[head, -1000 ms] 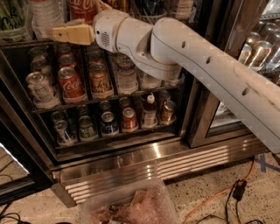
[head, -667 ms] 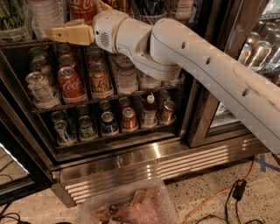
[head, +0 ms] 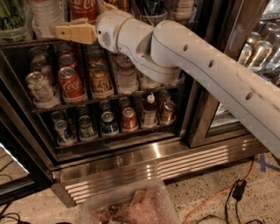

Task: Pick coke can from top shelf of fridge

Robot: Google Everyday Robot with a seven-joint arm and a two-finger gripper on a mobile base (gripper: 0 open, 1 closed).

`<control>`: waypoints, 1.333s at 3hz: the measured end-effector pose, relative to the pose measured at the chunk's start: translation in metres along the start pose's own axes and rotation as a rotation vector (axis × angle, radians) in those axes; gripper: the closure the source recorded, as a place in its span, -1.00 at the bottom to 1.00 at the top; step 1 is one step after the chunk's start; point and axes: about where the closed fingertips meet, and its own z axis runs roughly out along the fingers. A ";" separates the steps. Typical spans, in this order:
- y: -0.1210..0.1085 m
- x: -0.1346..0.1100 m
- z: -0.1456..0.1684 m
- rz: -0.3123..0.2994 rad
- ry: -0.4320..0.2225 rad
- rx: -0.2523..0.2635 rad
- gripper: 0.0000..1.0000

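The coke can (head: 83, 8), red with white script, stands on the top shelf (head: 26, 43) of the fridge (head: 131, 151); only its lower part shows at the frame's top edge. My gripper (head: 82, 25) is up at that shelf's front. One tan finger (head: 72, 33) reaches left just below and in front of the can, and the other finger (head: 108, 5) shows to the can's right. The jaws stand apart with the can between them, and nothing is gripped.
Clear bottles (head: 43, 11) stand left of the can. A second red Coke can (head: 70, 83), a gold can (head: 99, 78) and silver cans fill the middle rack; small cans and bottles fill the lower one. A plastic tub (head: 131, 205) and orange cable (head: 218, 197) lie on the floor.
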 end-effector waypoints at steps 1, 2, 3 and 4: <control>0.001 0.000 0.001 0.000 0.000 0.000 -1.00; 0.002 -0.001 0.001 0.000 0.000 0.001 -1.00; 0.001 -0.001 0.001 -0.002 0.002 0.007 -0.63; -0.005 -0.001 0.003 -0.009 0.011 0.029 -0.16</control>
